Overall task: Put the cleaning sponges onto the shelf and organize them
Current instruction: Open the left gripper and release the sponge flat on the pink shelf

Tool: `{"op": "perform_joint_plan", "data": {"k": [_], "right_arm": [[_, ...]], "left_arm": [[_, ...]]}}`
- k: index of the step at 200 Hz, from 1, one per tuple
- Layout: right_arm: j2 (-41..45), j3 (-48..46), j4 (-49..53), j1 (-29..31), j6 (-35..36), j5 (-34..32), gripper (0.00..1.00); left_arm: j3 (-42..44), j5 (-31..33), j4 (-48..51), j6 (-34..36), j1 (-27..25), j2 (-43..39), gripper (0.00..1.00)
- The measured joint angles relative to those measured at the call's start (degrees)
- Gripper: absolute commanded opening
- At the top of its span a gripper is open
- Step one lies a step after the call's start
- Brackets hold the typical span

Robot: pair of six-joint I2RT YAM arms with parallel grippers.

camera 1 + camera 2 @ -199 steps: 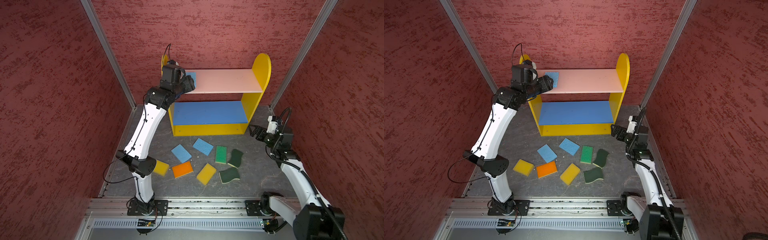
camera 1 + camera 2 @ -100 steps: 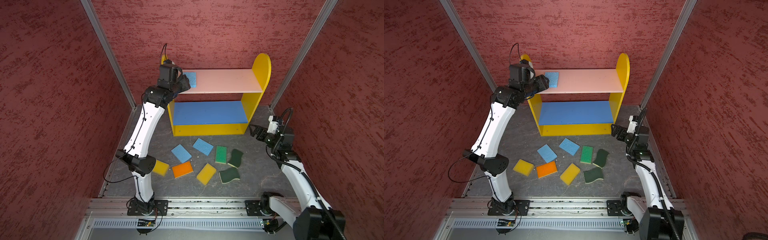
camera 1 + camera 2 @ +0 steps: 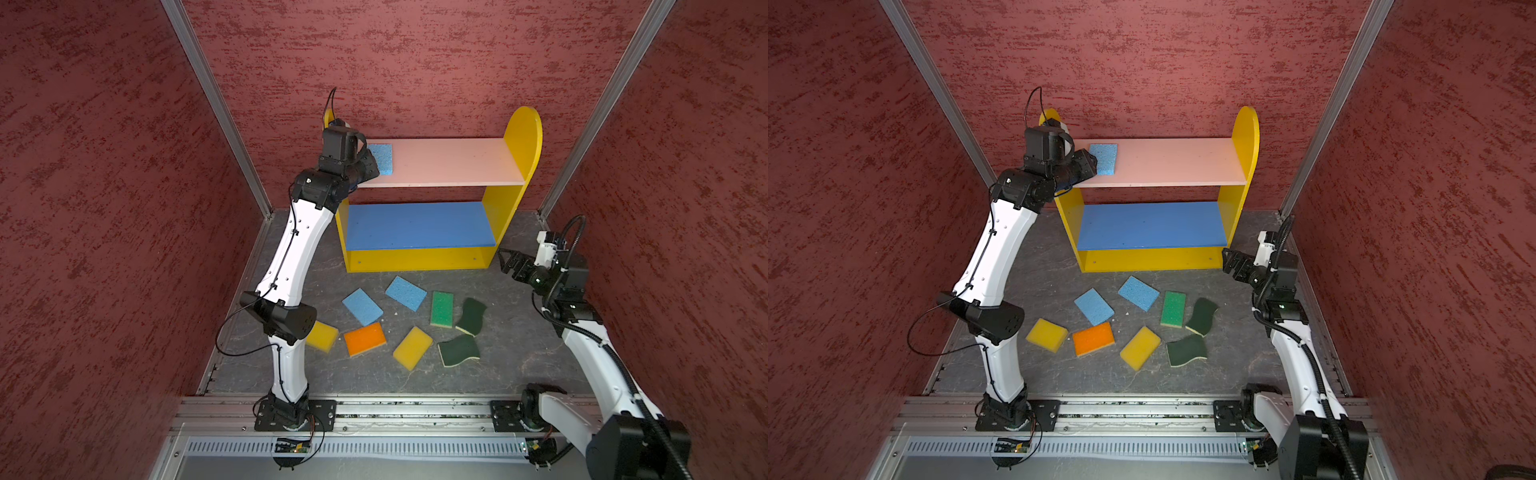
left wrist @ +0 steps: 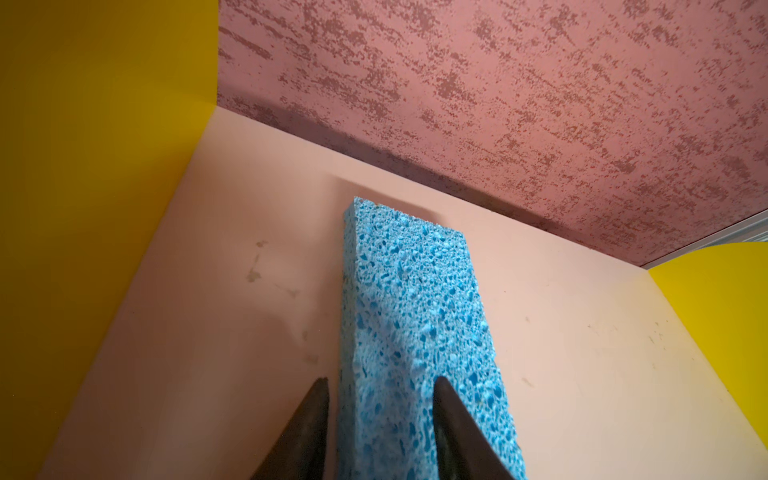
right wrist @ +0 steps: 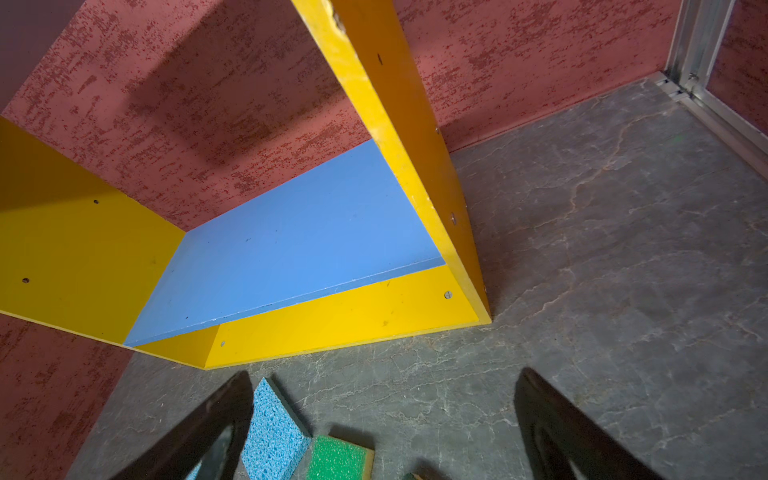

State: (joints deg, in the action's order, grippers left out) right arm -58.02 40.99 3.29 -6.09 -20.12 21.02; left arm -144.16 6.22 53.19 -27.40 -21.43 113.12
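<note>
Top views: red walls (image 3: 415, 62) round a grey table (image 3: 511, 361); shelf (image 3: 419, 224) at back. Blue sponge (image 3: 384, 158) flat on pink top board (image 3: 453, 162); eight other sponges (image 3: 409, 348) loose on table. Probably light, squashy; best pinched across narrow sides. Left gripper (image 4: 380, 380) narrow at its end, hold unclear; right gripper (image 3: 509, 259) wide, empty.

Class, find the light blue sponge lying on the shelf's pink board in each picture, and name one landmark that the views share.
In a top view: light blue sponge at the pink board's left end.
In a top view: same spot.
Left wrist: middle of the picture.
Right wrist: not in it.
Landmark: the yellow side panel at the board's other end.
</note>
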Motion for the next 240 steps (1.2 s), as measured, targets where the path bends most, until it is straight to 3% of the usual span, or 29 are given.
{"op": "perform_joint_plan", "data": {"k": [87, 240], "right_arm": [[0.0, 0.0, 0.0, 0.0, -0.04, 0.0, 0.99], [1.99, 0.0, 0.0, 0.0, -0.15, 0.0, 0.98]], "left_arm": [[-2.21, -0.98, 1.9, -0.15, 0.24, 1.68, 0.09], [-2.21, 1.4, 1.9, 0.46, 0.33, 0.76, 0.09]]}}
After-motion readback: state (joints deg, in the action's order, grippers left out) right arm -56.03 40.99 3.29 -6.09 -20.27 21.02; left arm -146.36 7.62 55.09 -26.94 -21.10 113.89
